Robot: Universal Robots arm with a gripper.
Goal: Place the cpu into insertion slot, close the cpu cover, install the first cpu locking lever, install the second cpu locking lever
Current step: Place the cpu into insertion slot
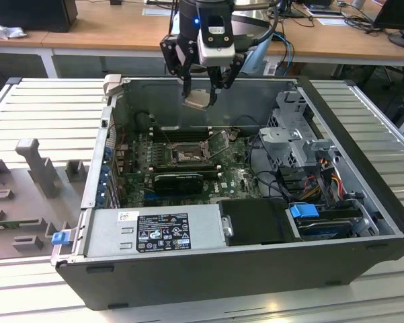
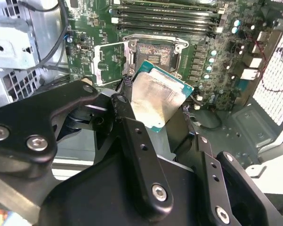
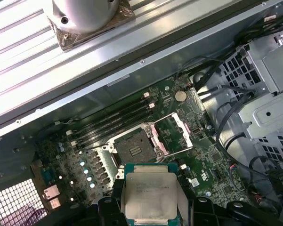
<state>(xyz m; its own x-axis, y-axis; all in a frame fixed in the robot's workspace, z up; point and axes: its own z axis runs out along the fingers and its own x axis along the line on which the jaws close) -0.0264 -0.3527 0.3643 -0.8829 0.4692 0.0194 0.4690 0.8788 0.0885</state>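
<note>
Gripper (image 2: 155, 112) jaws clamp the cpu (image 2: 157, 96) by its edges, high over the case's far side. Below and nearer, the insertion slot (image 3: 134, 149) lies bare, with the cpu cover (image 3: 185, 132) open. Keep the chip level and square to the frame.

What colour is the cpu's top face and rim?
The cpu has a pale silver-beige face with a green rim; clearest in the first wrist view.

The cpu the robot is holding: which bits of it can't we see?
- Exterior view: the cpu is too small for any detail, and the gripper covers its side edges.
- Second wrist view: the black fingers hide its gripped edges.
- First wrist view: one edge is cut off by the picture's edge.
- Both wrist views: its back face is turned away.
</note>
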